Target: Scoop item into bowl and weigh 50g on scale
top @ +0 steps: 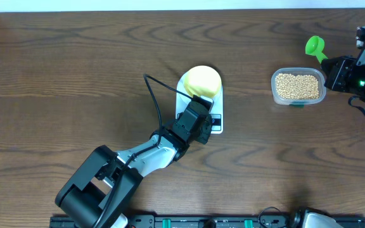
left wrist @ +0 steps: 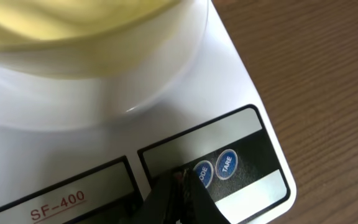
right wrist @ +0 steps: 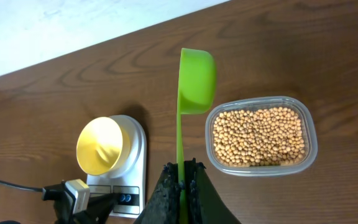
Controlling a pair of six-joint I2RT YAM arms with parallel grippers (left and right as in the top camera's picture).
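Note:
The white scale (top: pixel 182 96) stands mid-table with the pale yellow bowl (top: pixel 201 81) on its platform; the bowl looks empty. My left gripper (top: pixel 209 121) is shut, its tips resting on the scale's front panel (left wrist: pixel 229 93) just left of the blue buttons (left wrist: pixel 214 168), below the bowl (left wrist: pixel 73 25). My right gripper (right wrist: pixel 181 171) is shut on the handle of an empty green scoop (right wrist: pixel 196 78), held above the table near the beans (right wrist: pixel 260 135). The scoop (top: pixel 314 46) and right gripper (top: pixel 333 68) are at the far right.
The beans (top: pixel 298 85) fill a clear rounded-rectangular plastic tub (top: pixel 275 90) right of the scale. The right wrist view also shows the bowl (right wrist: pixel 100 146), the scale (right wrist: pixel 137 146) and the left gripper (right wrist: pixel 98 202). A black cable (top: pixel 152 95) runs along the left arm.

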